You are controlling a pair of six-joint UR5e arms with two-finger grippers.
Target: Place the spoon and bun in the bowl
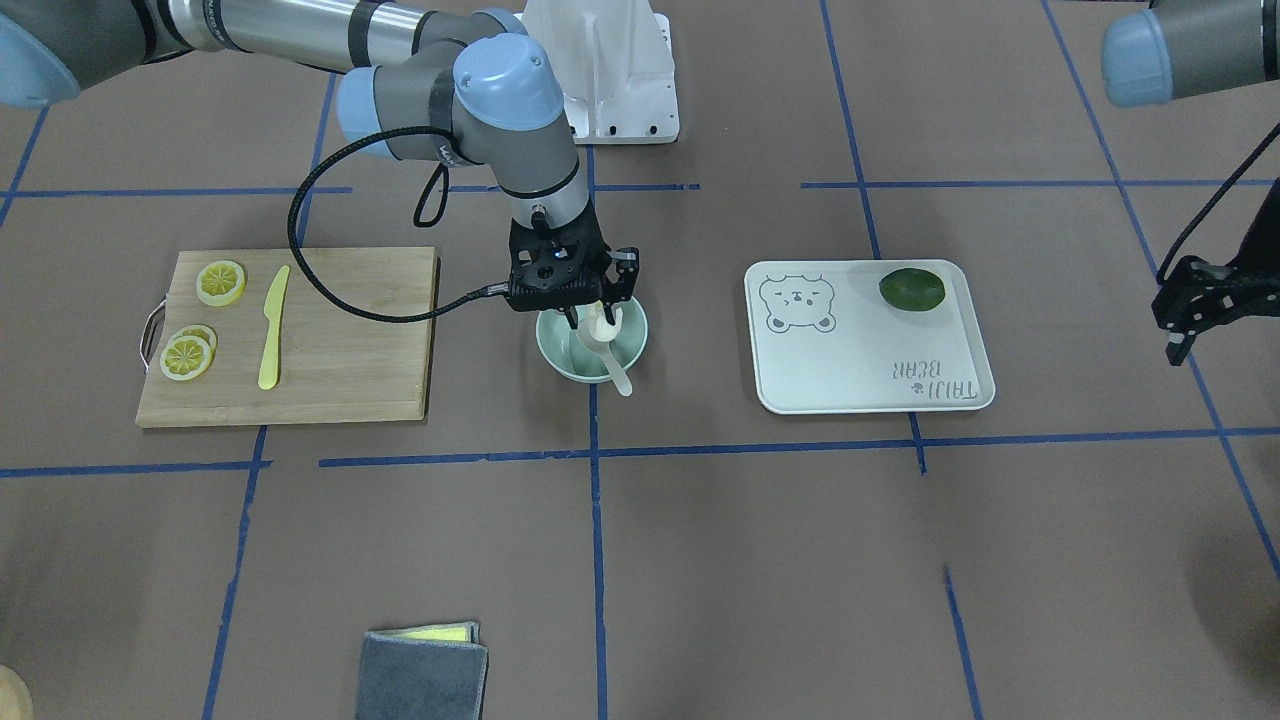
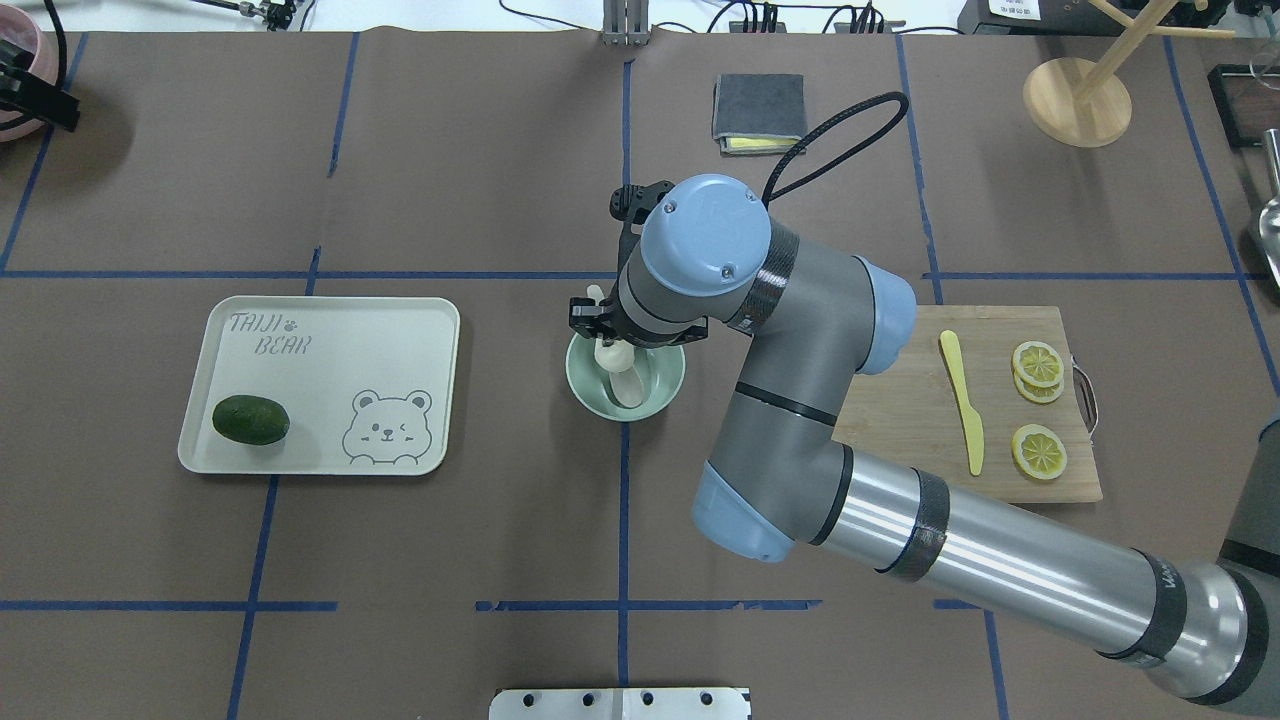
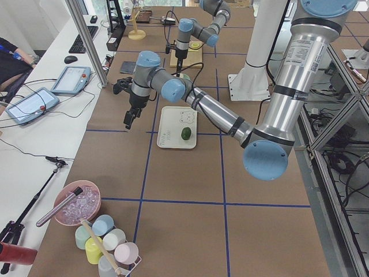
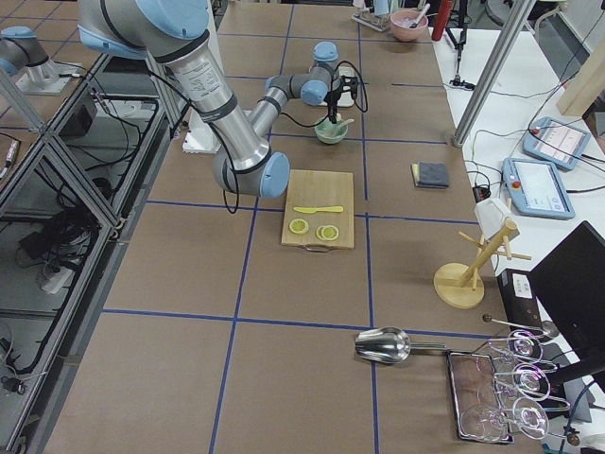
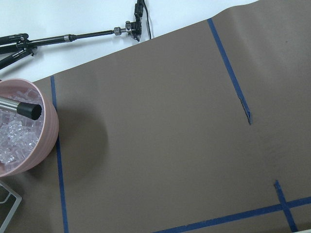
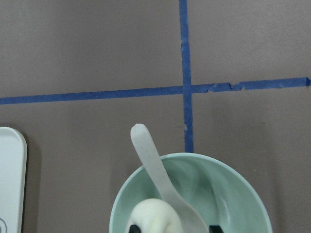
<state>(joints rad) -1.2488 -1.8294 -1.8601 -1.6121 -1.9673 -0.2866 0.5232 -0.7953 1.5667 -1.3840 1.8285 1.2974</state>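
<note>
The spoon leans its handle over the near rim of the bowl, beside the bun inside. The right gripper straddles the bun, jaws apart. The left gripper hangs well aside; its jaws are open.

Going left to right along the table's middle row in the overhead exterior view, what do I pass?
dark green fruit → mint-green bowl → yellow knife → lemon slices
</note>
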